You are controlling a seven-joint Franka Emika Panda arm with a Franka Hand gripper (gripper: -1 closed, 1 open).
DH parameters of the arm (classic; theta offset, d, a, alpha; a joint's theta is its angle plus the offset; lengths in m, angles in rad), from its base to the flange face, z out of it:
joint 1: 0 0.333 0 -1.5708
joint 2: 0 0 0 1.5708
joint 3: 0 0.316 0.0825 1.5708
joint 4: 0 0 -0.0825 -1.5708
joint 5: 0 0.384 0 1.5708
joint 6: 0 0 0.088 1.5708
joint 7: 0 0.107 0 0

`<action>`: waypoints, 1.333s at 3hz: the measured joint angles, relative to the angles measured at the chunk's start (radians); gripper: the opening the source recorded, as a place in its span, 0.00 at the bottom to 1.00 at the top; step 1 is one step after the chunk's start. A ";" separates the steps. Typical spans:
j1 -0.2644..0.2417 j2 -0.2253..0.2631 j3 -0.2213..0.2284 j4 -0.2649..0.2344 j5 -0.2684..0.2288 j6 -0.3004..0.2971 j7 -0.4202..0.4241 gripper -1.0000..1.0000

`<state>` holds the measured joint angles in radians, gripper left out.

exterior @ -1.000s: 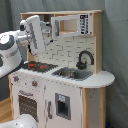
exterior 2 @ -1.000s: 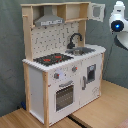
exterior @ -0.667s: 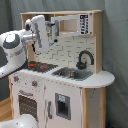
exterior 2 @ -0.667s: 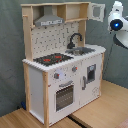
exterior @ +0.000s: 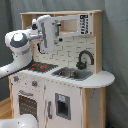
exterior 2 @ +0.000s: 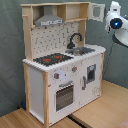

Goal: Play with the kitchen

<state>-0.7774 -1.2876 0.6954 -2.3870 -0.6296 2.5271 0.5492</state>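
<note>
The kitchen (exterior: 65, 85) is a white and light-wood toy unit that shows in both exterior views. Its black-red hob (exterior: 42, 66) is on the left and its silver sink (exterior: 72, 74) and black faucet (exterior: 84, 59) are on the right. The oven door (exterior 2: 64, 96), knobs (exterior 2: 56, 76), grey hood (exterior 2: 49, 20) and tile-patterned back (exterior 2: 50, 40) show in the second exterior view. My gripper (exterior: 58, 31) hangs high in front of the upper shelf, to the right of the hob, touching nothing I can see. In the second exterior view only an arm joint (exterior 2: 115, 22) with a blue light shows.
A wooden floor (exterior 2: 100, 110) lies around the kitchen (exterior 2: 65, 65) and grey curtains hang behind it. The white arm (exterior: 20, 45) fills the first exterior view's left. A white panel with black marks (exterior: 85, 22) sits at the kitchen's top right.
The arm's hand has swung toward the first exterior view's right, from the kitchen's left edge to in front of the upper shelf. The kitchen itself has not changed.
</note>
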 joint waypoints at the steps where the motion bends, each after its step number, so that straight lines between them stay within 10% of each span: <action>1: 0.000 0.000 -0.003 0.000 0.000 0.004 -0.001 0.00; 4: -0.002 0.121 0.056 0.051 0.001 0.172 -0.009 0.00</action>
<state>-0.7798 -1.1664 0.7512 -2.3362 -0.6287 2.6988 0.5406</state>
